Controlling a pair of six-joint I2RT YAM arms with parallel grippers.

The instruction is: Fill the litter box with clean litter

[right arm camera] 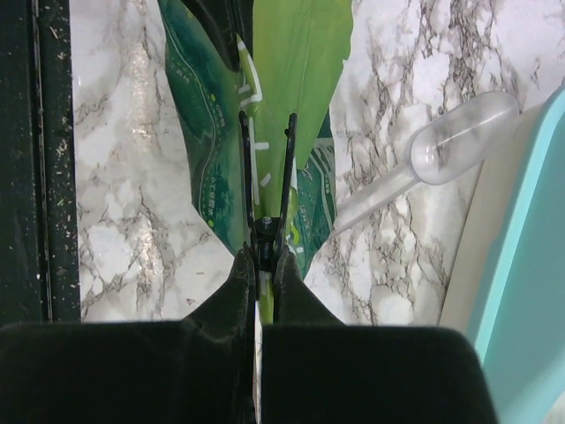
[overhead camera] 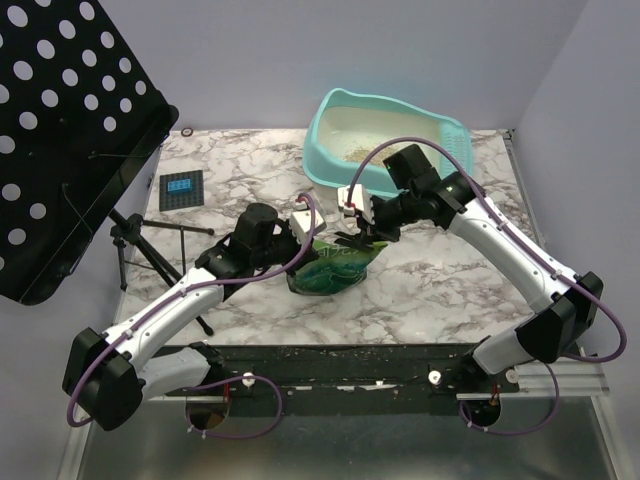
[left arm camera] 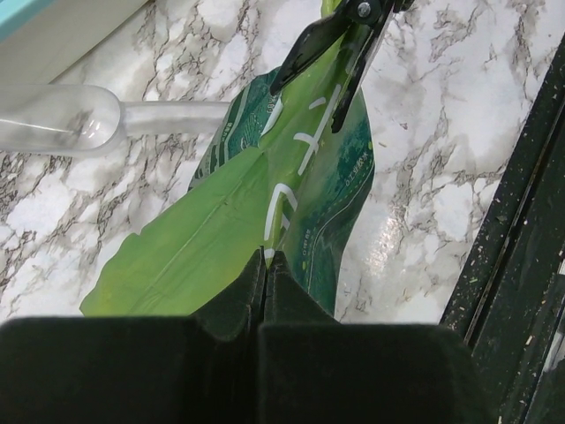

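Top view: litter box (overhead camera: 322,160) stands at the far edge of the marble tabletop (overhead camera: 450,280). A thin patch of clean litter (overhead camera: 353,152) lies on its cream floor. Green bag (overhead camera: 335,268) stands mid-table, near side of the box. Left gripper (overhead camera: 312,235) and right gripper (overhead camera: 352,238) meet over its top.

Left wrist view: left gripper (left arm camera: 267,265) is pinched closed on the bag's folded upper edge. A black clip (left arm camera: 322,40) straddles the far end of the fold. Clear scoop (left arm camera: 62,119) lies on the tabletop beside the bag.

Right wrist view: right gripper (right arm camera: 261,265) is closed on the clip, whose two arms run along either side of the bag's edge. The turquoise rim is at the right.
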